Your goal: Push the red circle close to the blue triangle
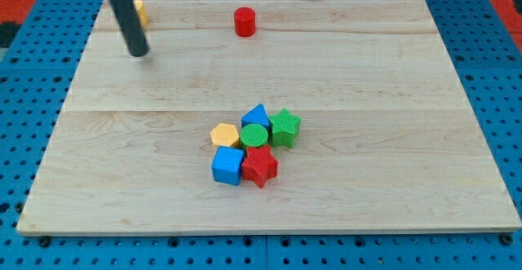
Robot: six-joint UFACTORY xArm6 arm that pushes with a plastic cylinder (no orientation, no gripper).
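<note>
Now, scene: pale wooden worktop [367, 74] on a blue pegboard, one dark rod arm, several small coloured blocks.
Tip: the arm's tip [140, 52] sits near the view's top left, touching no block that can be seen.
Jaws: none on this rig, only a plain rod, so nothing is held or clamped.
Target block: red cylinder (the red circle) [245, 21] stands alone near the view's top edge, well to the right of the tip.
Goal block: blue triangular block [256, 115] at the top of the cluster in the lower middle, well apart from the red cylinder and almost straight below it in the view.
Cluster: green round block [254, 135] touches the blue triangle from below; green star block [285, 127] on its right; yellow hexagon block [224, 135] to the left; blue cube [227, 165] and red star block [259, 166] at the bottom.
Other: a yellow block [139, 11] partly hidden behind the rod, shape unclear.
Step in hand: likely the approach, contact not yet made.
How to do well: bring the tip round above the red cylinder, on its far side from the cluster, without clipping it sideways.
Push line: drive down the view, centred on the cylinder so it does not roll off to one side.
Risk: overshoot would scatter the cluster; stop just short of the blue triangle.
</note>
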